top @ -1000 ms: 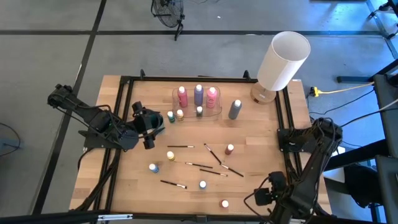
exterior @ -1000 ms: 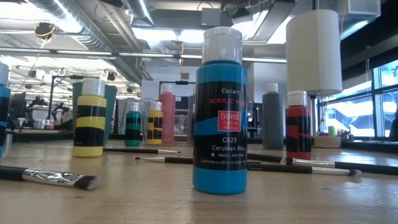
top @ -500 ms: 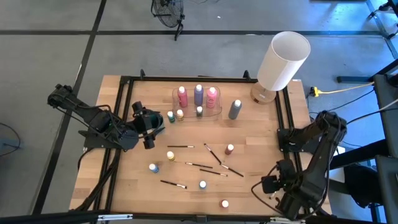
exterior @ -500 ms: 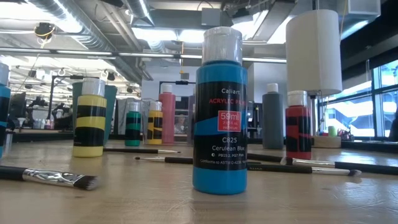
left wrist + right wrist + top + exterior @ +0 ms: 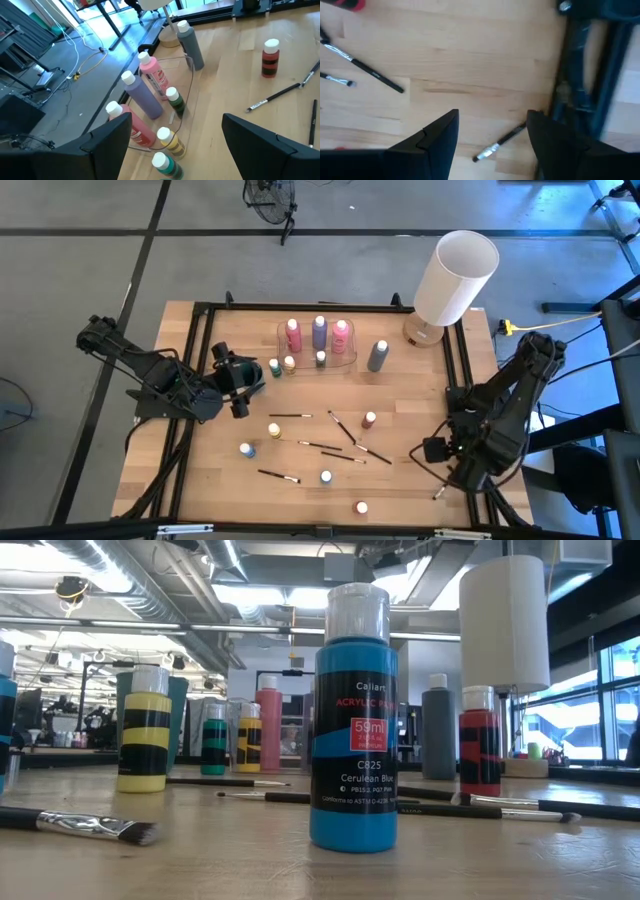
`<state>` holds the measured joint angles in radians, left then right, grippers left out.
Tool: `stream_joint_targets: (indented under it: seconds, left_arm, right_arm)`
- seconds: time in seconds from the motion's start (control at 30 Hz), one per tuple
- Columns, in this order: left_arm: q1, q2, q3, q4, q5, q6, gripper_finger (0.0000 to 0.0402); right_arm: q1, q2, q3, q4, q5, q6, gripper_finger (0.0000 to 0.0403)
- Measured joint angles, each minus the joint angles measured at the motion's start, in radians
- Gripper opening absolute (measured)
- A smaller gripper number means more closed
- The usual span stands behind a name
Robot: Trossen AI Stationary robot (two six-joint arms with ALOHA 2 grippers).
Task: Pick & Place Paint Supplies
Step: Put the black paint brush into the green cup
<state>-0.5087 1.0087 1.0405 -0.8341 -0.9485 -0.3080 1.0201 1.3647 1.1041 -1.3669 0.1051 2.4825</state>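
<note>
Half sorted at best, judging by the spread: finding two pink bottles (image 5: 293, 333) and a purple bottle (image 5: 319, 330) upright inside the clear tray (image 5: 352, 361) at twelve o'clock, most likely the collecting spot. Noting a small green bottle (image 5: 275, 367) just outside its nine o'clock wall, a yellow-banded one inside its near left corner, and the grey bottle (image 5: 378, 355) near its three o'clock side. Watching the left gripper (image 5: 243, 387) hovering at nine o'clock, fingers spread wide and holding nothing, pointed at that green and yellow pair, probably lining up on one of them. Catching the right gripper (image 5: 432, 450) at four o'clock, hanging by the table's edge, fingers parted and empty, looking straight down on a stray paintbrush (image 5: 499, 145) beside the frame rail, seemingly the next pick there. Counting more work across the middle: brushes (image 5: 345, 428) lying flat, small capped bottles (image 5: 274, 430) scattered well apart from three to eight o'clock. Ignoring the white lamp (image 5: 455, 275) at one o'clock.
</note>
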Motion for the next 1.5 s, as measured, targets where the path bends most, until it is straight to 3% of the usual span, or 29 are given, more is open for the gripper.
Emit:
stream_joint_targets:
  seconds: [0.23,0.53,0.87,1.13,1.5]
  left_arm:
    - [0.000,0.000,0.000,0.000,0.008,-0.002,0.0306]
    - [0.000,0.000,0.000,0.000,0.009,-0.020,0.0306]
    - [0.000,0.000,0.000,0.000,0.024,-0.021,0.0306]
    - [0.000,0.000,0.000,0.000,0.027,-0.021,0.0306]
    - [0.000,0.000,0.000,-0.008,0.030,-0.002,0.0306]
  right_arm:
    - [-0.042,0.037,-0.164,0.466,-0.011,-0.001,0.0236]
    - [-0.051,0.196,-0.162,0.723,-0.106,0.016,0.0236]
    - [-0.057,0.302,-0.069,0.765,-0.161,0.027,0.0236]
    - [-0.036,0.337,-0.016,0.650,-0.180,0.049,0.0236]
    - [0.022,0.403,0.025,0.657,-0.212,0.049,0.0236]
